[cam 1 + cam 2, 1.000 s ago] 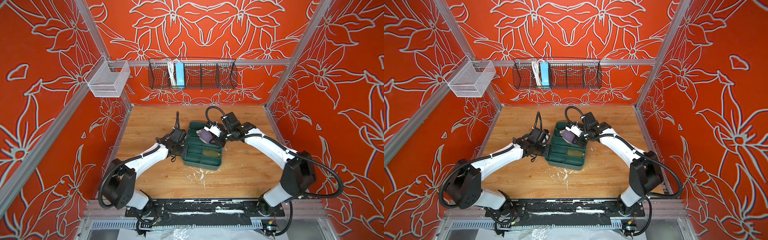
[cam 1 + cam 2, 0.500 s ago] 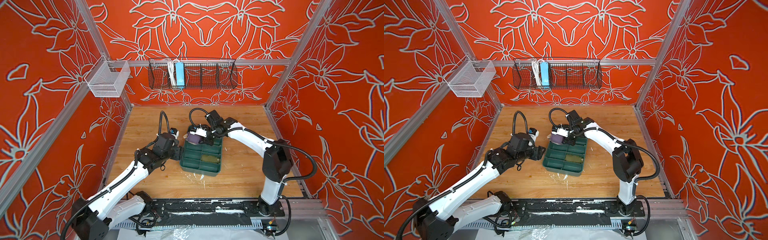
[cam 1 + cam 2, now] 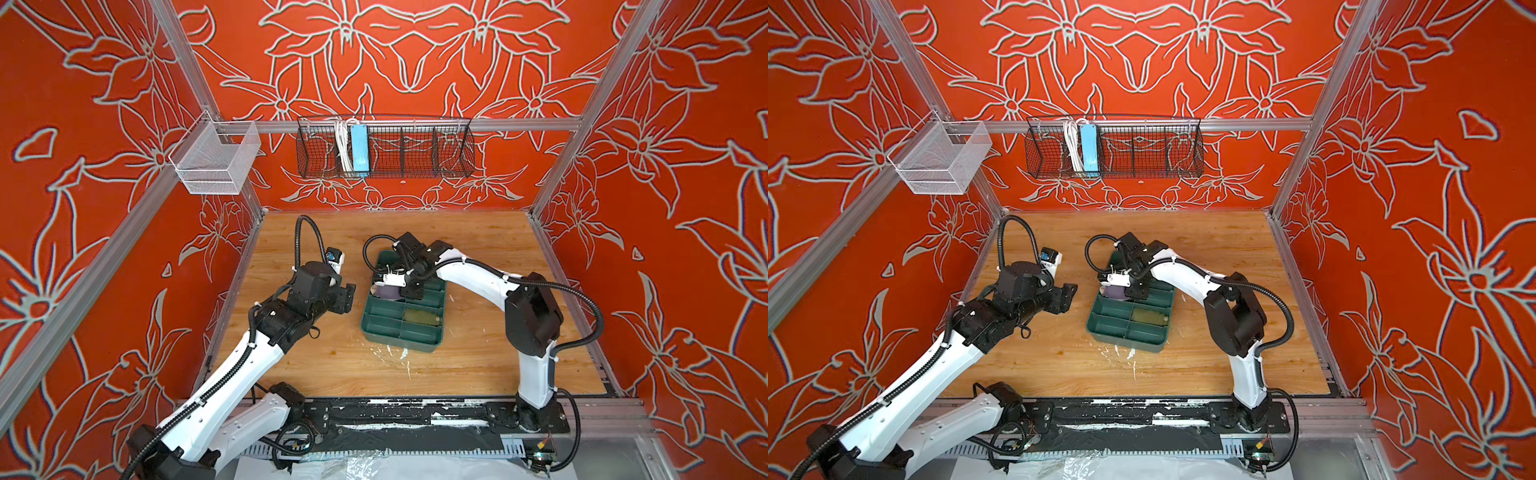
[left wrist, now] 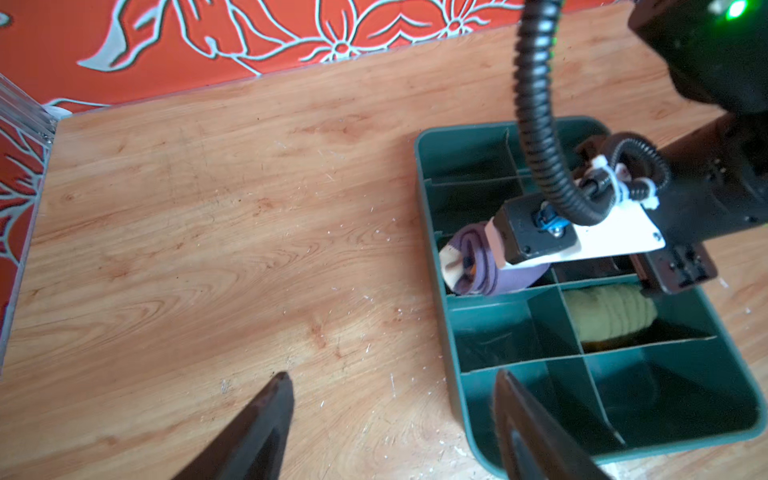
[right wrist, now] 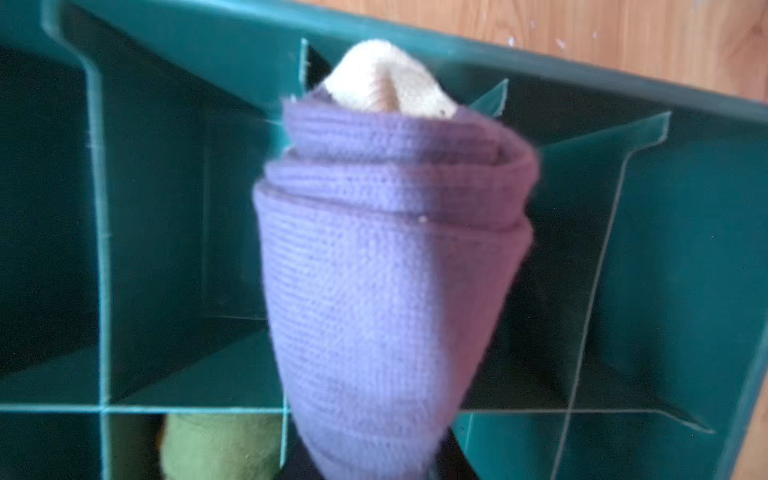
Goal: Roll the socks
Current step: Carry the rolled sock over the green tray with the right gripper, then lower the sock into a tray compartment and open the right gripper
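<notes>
Got purple sock roll [image 5: 386, 270] clamped in right gripper [image 3: 397, 290] over tray [image 3: 399, 337], green sock roll [image 4: 611, 311] tucked in nearby slot, left gripper [image 4: 392, 376] spread wide beside tray.

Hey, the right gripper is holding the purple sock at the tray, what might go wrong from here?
The purple sock is a loose cone with its beige toe poking out; once the right gripper lets go, it may unroll.
Its end lies close to the tray wall, so it may snag there or straddle two compartments.
The left gripper hangs open beside the tray, not bracing it, so a push could slide the tray.
</notes>
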